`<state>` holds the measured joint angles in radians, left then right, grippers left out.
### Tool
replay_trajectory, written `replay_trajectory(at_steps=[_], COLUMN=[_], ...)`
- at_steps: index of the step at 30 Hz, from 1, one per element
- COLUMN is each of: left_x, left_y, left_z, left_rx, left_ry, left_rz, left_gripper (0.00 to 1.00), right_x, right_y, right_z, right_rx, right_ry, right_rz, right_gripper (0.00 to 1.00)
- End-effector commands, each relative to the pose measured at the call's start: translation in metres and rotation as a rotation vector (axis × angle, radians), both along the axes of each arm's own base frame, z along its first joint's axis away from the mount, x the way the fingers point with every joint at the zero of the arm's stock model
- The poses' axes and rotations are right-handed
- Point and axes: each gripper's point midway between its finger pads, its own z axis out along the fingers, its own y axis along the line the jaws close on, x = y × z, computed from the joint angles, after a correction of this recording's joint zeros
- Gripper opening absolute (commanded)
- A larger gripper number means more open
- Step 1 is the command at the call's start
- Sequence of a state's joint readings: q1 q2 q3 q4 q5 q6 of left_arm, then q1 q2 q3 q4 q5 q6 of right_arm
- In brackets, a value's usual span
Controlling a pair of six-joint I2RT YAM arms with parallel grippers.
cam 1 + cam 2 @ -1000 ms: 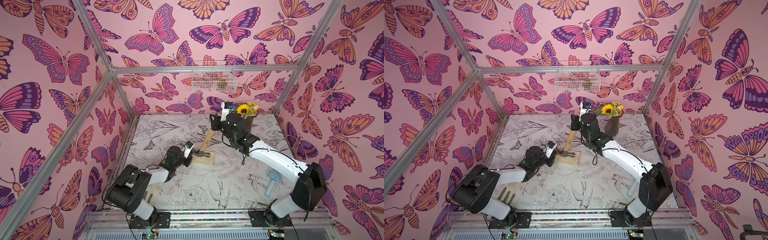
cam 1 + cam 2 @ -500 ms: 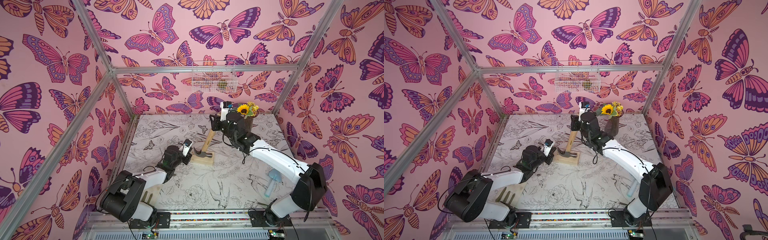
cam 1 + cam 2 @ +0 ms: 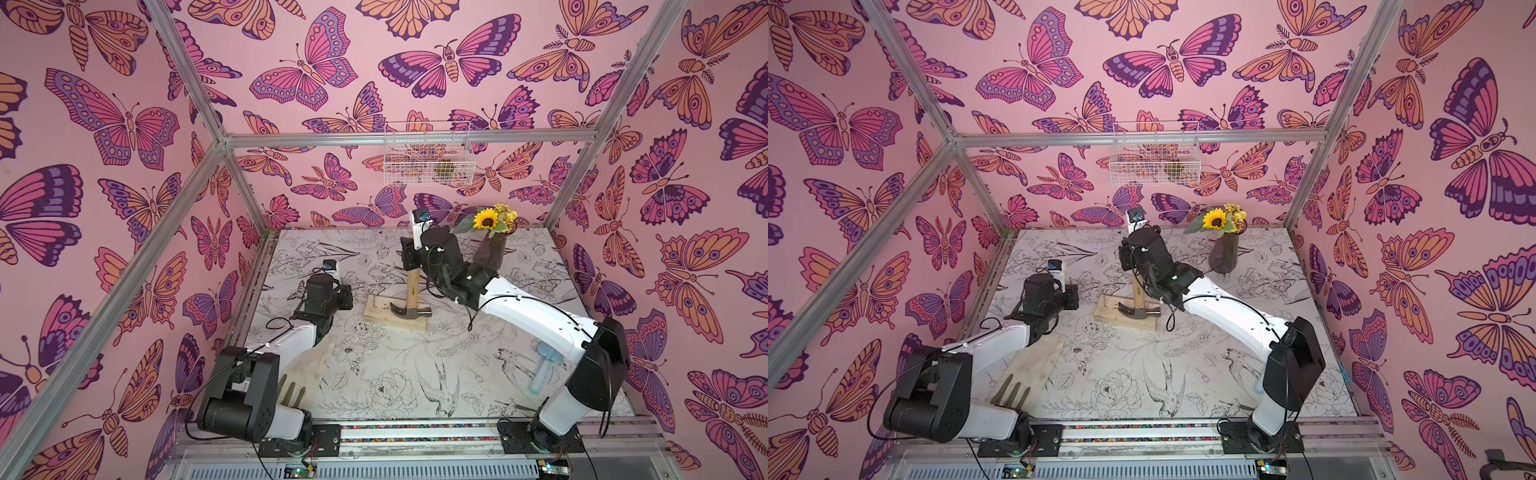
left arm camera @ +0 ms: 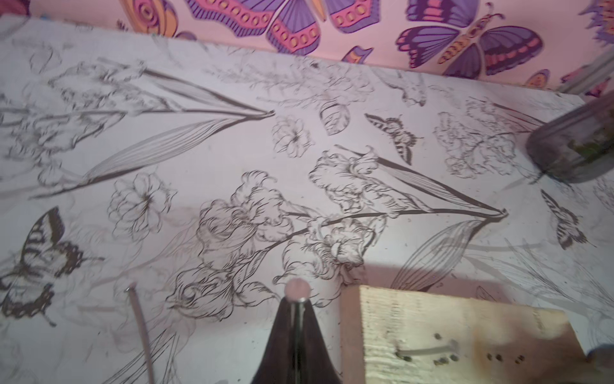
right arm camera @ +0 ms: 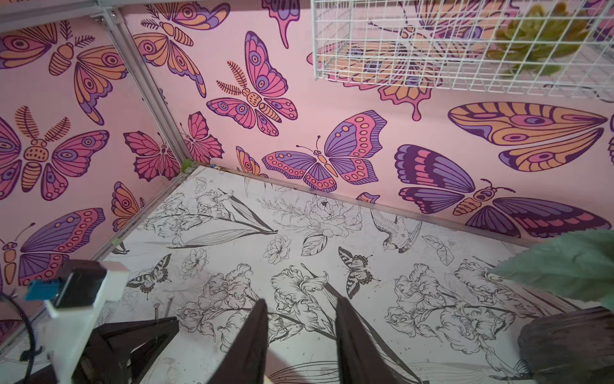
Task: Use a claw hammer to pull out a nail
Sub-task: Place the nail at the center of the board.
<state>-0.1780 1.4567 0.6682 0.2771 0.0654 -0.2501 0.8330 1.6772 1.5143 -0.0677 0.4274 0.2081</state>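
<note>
The claw hammer (image 3: 409, 311) (image 3: 1136, 311) stands mid-frame in both top views. Its grey head rests on a wooden block (image 3: 376, 309), the claw curves left, and the pale handle rises toward the frame's top. In the left wrist view, a bent nail (image 4: 427, 350) lies flat on the block at lower right. A second nail (image 4: 296, 288) sticks up at bottom centre.

Fingers (image 5: 252, 335) of the right gripper (image 5: 300, 301) stood apart, the pale end of the claw hammer (image 5: 299, 372) between them; one nail (image 5: 155, 311) lay on the table (image 5: 415, 266), another stood upright in the left gripper's fingers.

Pink butterfly-print walls (image 3: 124, 124), black-and-white floral tabletop (image 3: 395, 374), pale-handled grey-headed claw hammer (image 3: 412, 291), seemingly dark-brown vase (image 3: 492, 253)
</note>
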Motion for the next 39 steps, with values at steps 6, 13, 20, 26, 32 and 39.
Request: replay_trajectory(at_steps=[6, 13, 20, 26, 32, 39], left_x=[-0.012, -0.013, -0.016, -0.015, -0.015, -0.009], left_y=[0.024, 0.028, 0.029, 0.026, 0.021, -0.003], left_z=[-0.061, -0.082, -0.093, -0.090, -0.070, -0.052], left_rx=[-0.131, -0.135, -0.134, -0.153, -0.191, -0.340], left_ry=[0.303, 0.404, 0.469, 0.469, 0.431, 0.361], left_rz=[0.139, 0.155, 0.167, 0.160, 0.143, 0.061], left_gripper=[0.00, 0.00, 0.10, 0.25, 0.31, 0.31], right_x=[0.004, 0.004, 0.005, 0.005, 0.003, -0.001], right_y=[-0.004, -0.001, -0.003, -0.004, -0.012, -0.007], right_z=[0.014, 0.022, 0.018, 0.013, 0.010, 0.011], right_rx=[-0.005, 0.081, 0.096, 0.099, 0.101, 0.068], right_ry=[-0.056, -0.075, -0.077, -0.075, -0.095, -0.126], right_rz=[-0.129, -0.132, -0.155, -0.169, -0.244, -0.295], right_gripper=[0.00, 0.00, 0.00, 0.00, 0.00, 0.00])
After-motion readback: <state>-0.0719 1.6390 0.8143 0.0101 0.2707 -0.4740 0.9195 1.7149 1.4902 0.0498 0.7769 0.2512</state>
